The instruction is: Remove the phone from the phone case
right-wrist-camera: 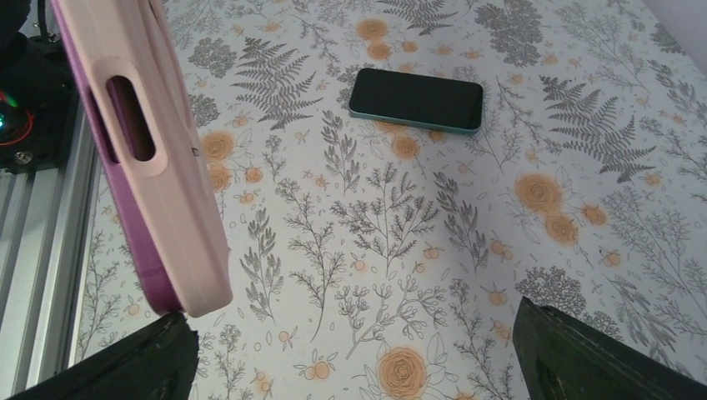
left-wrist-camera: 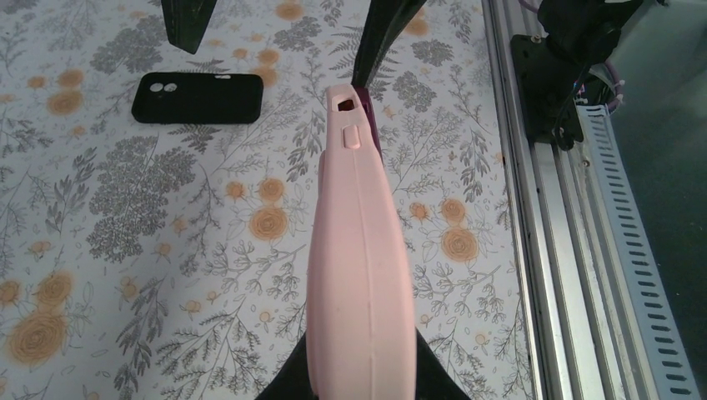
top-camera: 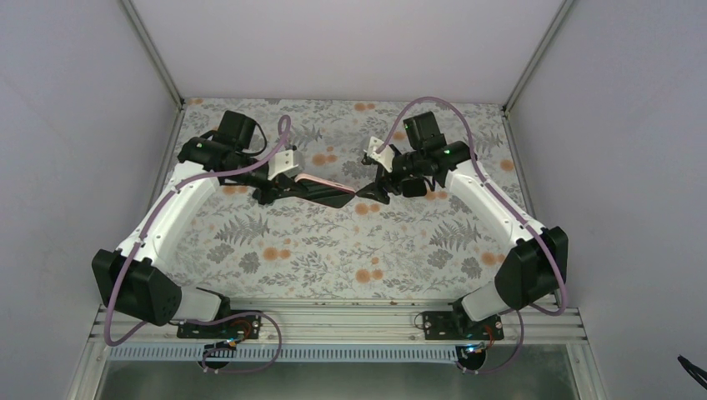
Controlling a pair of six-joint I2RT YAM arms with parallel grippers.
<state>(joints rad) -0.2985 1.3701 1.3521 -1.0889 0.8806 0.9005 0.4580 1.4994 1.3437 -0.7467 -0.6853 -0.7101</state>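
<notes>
My left gripper (left-wrist-camera: 360,368) is shut on a pink phone case (left-wrist-camera: 358,250) and holds it edge-up above the table. The purple phone (left-wrist-camera: 373,135) sits inside the case, showing as a thin strip in the wrist views, its dark screen in view from above. In the right wrist view the pink phone case (right-wrist-camera: 158,167) hangs at the left with the phone (right-wrist-camera: 140,250) behind it. My right gripper (right-wrist-camera: 350,333) is open at the case's free end; its left finger (right-wrist-camera: 125,367) is just under the case's corner. From above, the case (top-camera: 315,180) spans between the two grippers, the right gripper (top-camera: 364,193) at its tip.
A black phone case (left-wrist-camera: 198,97) lies flat on the flowered table mat. A dark phone with a teal edge (right-wrist-camera: 415,98) also lies flat on the mat. The aluminium rail (left-wrist-camera: 567,250) of the near table edge runs along the right of the left wrist view.
</notes>
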